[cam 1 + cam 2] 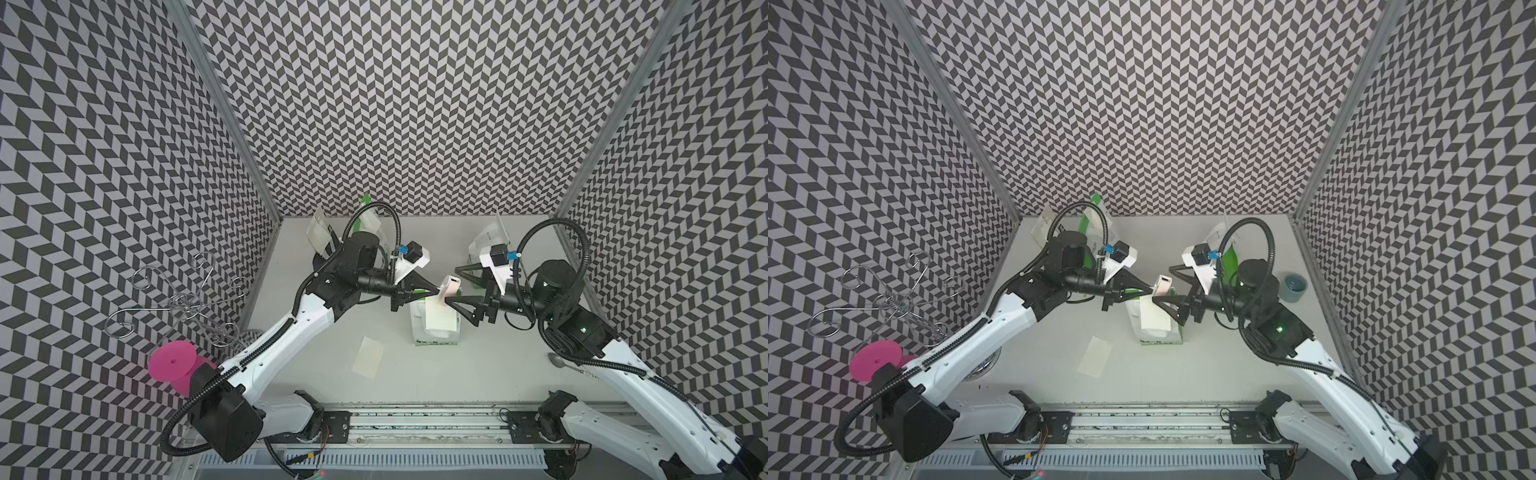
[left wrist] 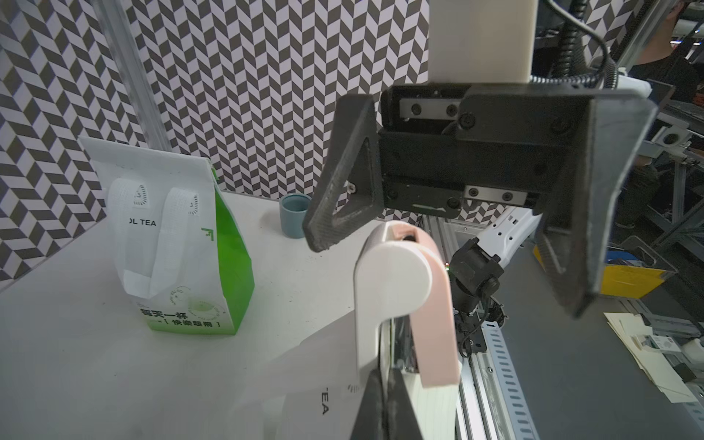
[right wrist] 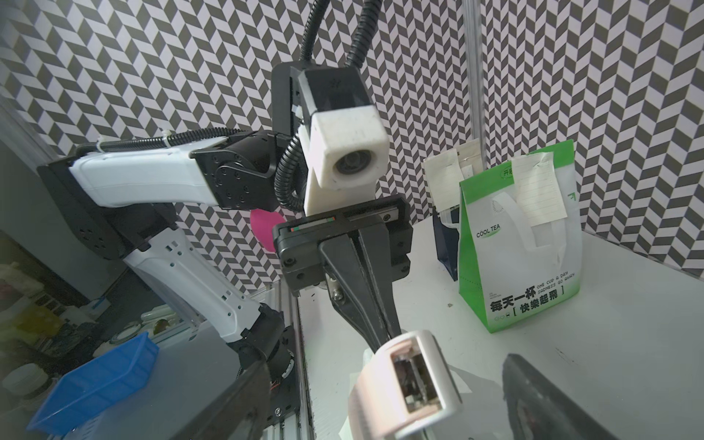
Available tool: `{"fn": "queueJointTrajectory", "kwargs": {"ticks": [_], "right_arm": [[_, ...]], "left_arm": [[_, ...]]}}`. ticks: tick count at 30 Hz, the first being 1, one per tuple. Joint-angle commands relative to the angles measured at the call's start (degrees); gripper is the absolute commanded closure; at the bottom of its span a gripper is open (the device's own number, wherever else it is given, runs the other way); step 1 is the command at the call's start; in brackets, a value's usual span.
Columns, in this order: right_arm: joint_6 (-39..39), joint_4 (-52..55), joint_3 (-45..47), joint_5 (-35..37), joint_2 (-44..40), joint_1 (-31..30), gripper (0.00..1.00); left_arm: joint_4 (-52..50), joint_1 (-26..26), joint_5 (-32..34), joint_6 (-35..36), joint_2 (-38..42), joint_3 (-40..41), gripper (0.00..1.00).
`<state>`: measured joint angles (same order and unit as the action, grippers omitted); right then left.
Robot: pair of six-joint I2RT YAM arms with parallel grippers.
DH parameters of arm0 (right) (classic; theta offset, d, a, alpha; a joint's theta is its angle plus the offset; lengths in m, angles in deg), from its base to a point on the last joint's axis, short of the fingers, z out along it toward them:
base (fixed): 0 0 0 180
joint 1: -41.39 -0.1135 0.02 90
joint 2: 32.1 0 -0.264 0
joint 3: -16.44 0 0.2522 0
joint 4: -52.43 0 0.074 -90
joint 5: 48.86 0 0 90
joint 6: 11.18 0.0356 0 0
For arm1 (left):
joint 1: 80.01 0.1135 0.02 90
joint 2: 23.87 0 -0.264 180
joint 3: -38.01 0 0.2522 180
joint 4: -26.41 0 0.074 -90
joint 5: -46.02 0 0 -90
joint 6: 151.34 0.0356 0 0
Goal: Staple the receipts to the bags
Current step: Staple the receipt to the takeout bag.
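While the left gripper point(image 1: 439, 289) reaches over the middle of the table point(image 1: 498, 374) in both top views, its fingers are pressed together with their tips at one end of the pinkish-white stapler point(image 1: 453, 286). The right gripper point(image 1: 451, 285) stands wide open, one finger close on each side of the stapler. The stapler sits at the top edge of the middle bag point(image 1: 419, 328), where a lined receipt point(image 1: 439, 318) lies against the bag. A loose receipt point(image 1: 368, 356) lies flat nearer the table's near edge. The left wrist view shows the shut fingers point(image 2: 371, 411) meeting the stapler's point(image 2: 392, 278) lower end; whether they pinch it or the paper I cannot tell. A standing green-and-white bag point(image 2: 179, 244) and a grey-blue cup point(image 2: 294, 215) are near the table's far right corner. In the right wrist view a second green bag point(image 3: 522, 266) carrying a slip point(image 3: 537, 190) stands by the far edge, a navy bag point(image 3: 445, 244) behind it.
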<state>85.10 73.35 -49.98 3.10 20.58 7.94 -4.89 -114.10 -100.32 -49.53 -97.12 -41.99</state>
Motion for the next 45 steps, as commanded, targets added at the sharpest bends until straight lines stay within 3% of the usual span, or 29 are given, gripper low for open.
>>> {"fn": "queueJointTrajectory", "kwargs": {"ticks": [1, 12, 16, 28, 29, 33, 34, 35, 36, 37, 40, 45], "right_arm": [[-2.4, -1.3, -1.6, -4.9, 0.8, 0.2, 0.07], [-4.2, -0.8, -1.4, -5.0, 3.7, -2.1, 0.12], [-4.0, -1.0, -0.8, -2.9, 4.3, -2.3, 0.23], [-3.2, -2.2, 0.3, 0.2, 4.8, -2.3, 0.99], [-2.9, -2.5, 0.4, 0.9, 4.7, -2.4, 1.0], [-1.1, -4.8, 1.5, 1.5, 3.7, -2.3, 1.0], [-0.7, -4.6, 1.2, 1.9, 3.9, -2.3, 0.96], [-0.3, -4.8, 0.9, 3.6, 3.9, -2.3, 0.61], [0.7, -5.6, 1.1, 5.4, 3.7, -2.4, 0.34], [1.5, -6.8, 1.1, 6.1, 3.2, -2.3, 0.25], [4.8, -11.2, 1.0, 10.3, 1.0, -2.3, 0.13], [8.3, -14.4, -1.9, 16.3, -0.5, -2.4, 0.12]], "left_arm": [[-0.4, 0.1, -3.7, 1.9, 2.0, -1.8, 1.0], [0.1, 0.0, -4.0, 1.1, 2.3, -2.5, 1.0], [0.3, -0.1, -4.1, 0.6, 2.2, -2.9, 1.0], [3.7, -0.5, -7.5, -2.0, 4.1, -1.5, 1.0], [4.2, -0.5, -7.8, -2.4, 4.4, -1.3, 1.0], [5.5, -0.7, -7.2, -3.6, 5.0, -0.3, 1.0], [5.7, -0.8, -6.1, -3.9, 5.1, -0.1, 1.0], [6.0, -0.9, -4.7, -4.5, 5.4, 0.4, 1.0], [7.0, -0.9, -3.4, -5.5, 5.6, 1.1, 1.0], [7.8, -1.0, -1.9, -6.5, 6.0, 1.8, 1.0], [10.2, -1.7, 4.9, -9.9, 7.3, 3.5, 1.0], [14.7, -3.3, 18.9, -18.0, 9.0, 5.8, 1.0]]}}
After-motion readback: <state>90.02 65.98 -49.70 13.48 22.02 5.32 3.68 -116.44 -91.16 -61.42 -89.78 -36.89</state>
